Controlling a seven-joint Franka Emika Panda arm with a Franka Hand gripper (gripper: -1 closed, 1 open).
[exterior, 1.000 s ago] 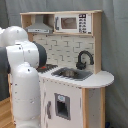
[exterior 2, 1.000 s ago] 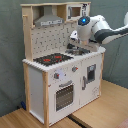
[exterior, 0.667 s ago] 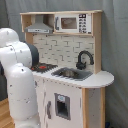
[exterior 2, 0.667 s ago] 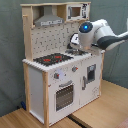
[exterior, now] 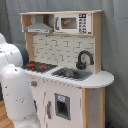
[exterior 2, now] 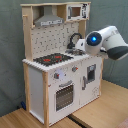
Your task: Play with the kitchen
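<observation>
One toy kitchen (exterior: pixel 65 75), standing on a wooden floor (exterior 2: pixel 110 107) by a grey curtain (exterior: pixel 115 45). One stovetop (exterior 2: pixel 52 58) with two red rings. One sink (exterior: pixel 72 74), one black faucet (exterior: pixel 84 59), one grey hood (exterior: pixel 39 26), one microwave (exterior: pixel 72 23). One oven door (exterior 2: pixel 64 95), two knobs (exterior 2: pixel 74 69). One white arm (exterior 2: pixel 107 42) beside the sink. Gripper hidden; cannot tell if apart or together.

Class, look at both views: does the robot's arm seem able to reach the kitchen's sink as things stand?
Probably yes. In the second exterior view the arm hangs right beside the counter at the sink, and nothing lies between them; only the black faucet stands at the basin's edge. Its hand is hidden.
</observation>
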